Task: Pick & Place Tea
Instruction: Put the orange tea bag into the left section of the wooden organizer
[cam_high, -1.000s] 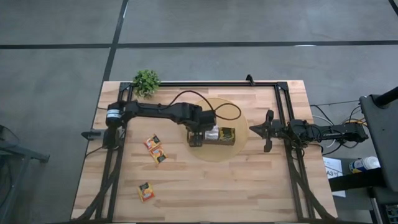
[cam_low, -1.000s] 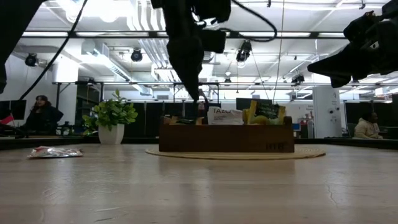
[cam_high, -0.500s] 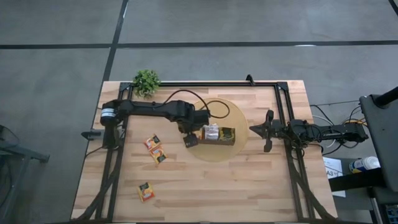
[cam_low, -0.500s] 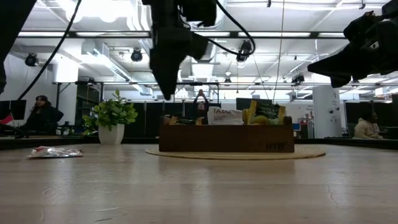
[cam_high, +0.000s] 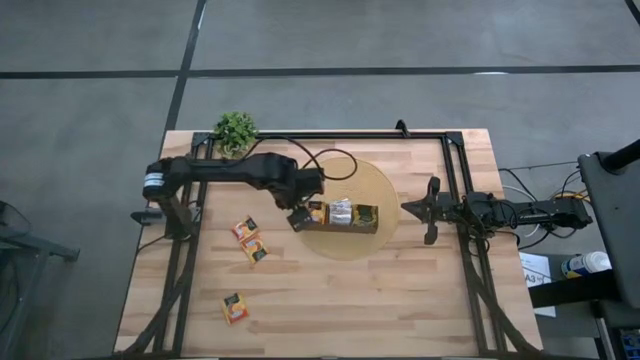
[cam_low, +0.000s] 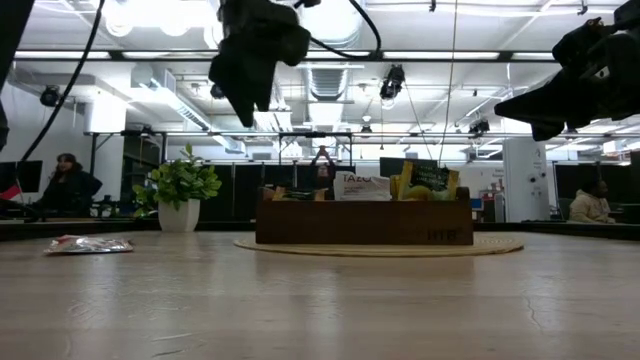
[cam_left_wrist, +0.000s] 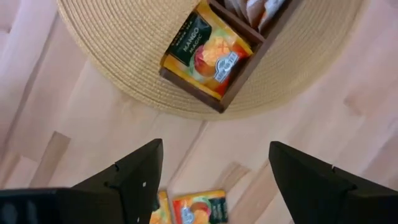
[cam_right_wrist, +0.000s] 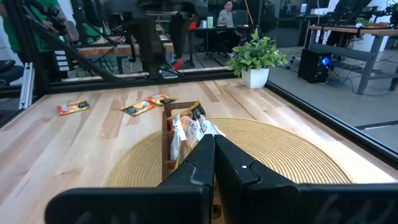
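Observation:
Tea sachets stand in the long dark-brown box (cam_high: 342, 215), which rests on a round woven mat (cam_high: 350, 180). The box's left end compartment holds a yellow-and-dark mango sachet (cam_left_wrist: 205, 53). Three more sachets lie flat on the table to the left: two together (cam_high: 250, 238) and one nearer the front edge (cam_high: 235, 308). My left gripper (cam_high: 298, 218) hangs open above the mat's left edge, just left of the box, pointing down, with nothing between its fingers (cam_left_wrist: 140, 180). My right gripper (cam_high: 432, 210) waits shut and level at the right, its fingers (cam_right_wrist: 214, 155) aimed at the box.
A small potted plant (cam_high: 236, 130) stands at the table's far left corner. A dark frame (cam_high: 330, 134) runs along the far edge and both sides. Bare wood lies in front of the mat. People sit beyond the table (cam_low: 68, 185).
My left gripper has risen from just over the box's left end and moved toward the table's left edge, rolling about its own axis. It has stayed open with nothing in it. The box and the sachets have kept still.

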